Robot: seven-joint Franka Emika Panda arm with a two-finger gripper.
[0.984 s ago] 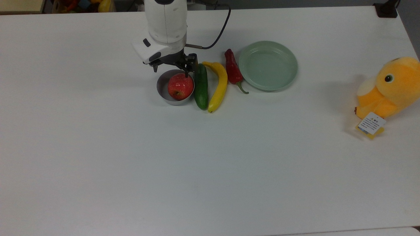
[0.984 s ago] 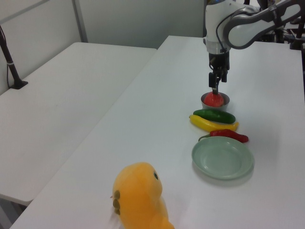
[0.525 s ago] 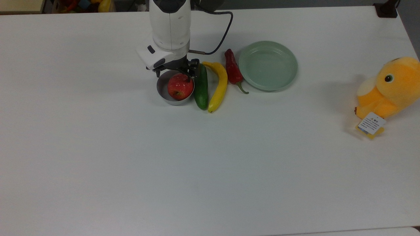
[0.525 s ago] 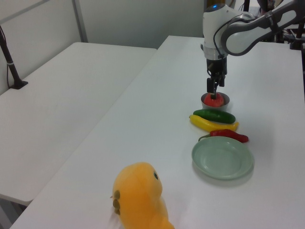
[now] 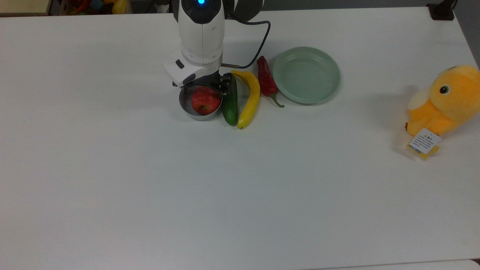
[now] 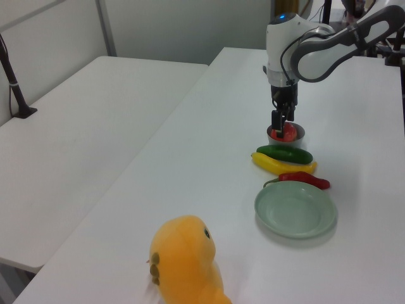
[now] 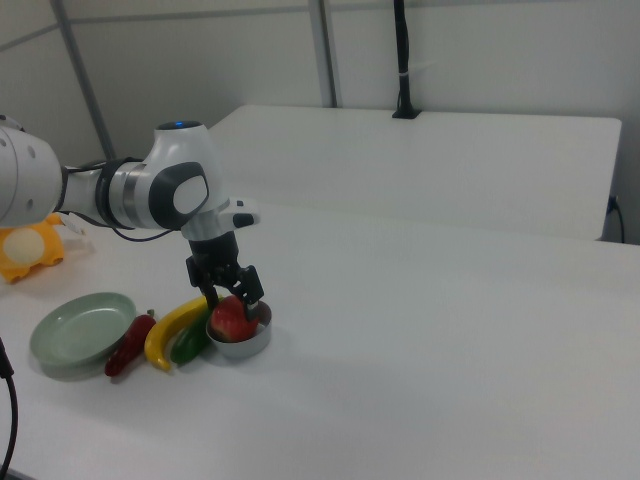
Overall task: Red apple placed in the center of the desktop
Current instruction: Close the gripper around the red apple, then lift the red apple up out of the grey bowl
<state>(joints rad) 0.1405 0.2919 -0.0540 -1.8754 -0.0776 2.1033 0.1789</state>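
One glossy round red apple (image 5: 205, 100) sits in a small shallow metal bowl (image 5: 187, 107) toward the far edge of the plain white counter (image 5: 240, 187), as I read the top view. My hand (image 5: 204, 87) hangs spread, fingers straddling the apple's top. Just beside the bowl lie a green cucumber (image 5: 229, 101), yellow banana (image 5: 251, 98), dark-red chili (image 5: 266, 80) and pale green plate (image 5: 306, 74).
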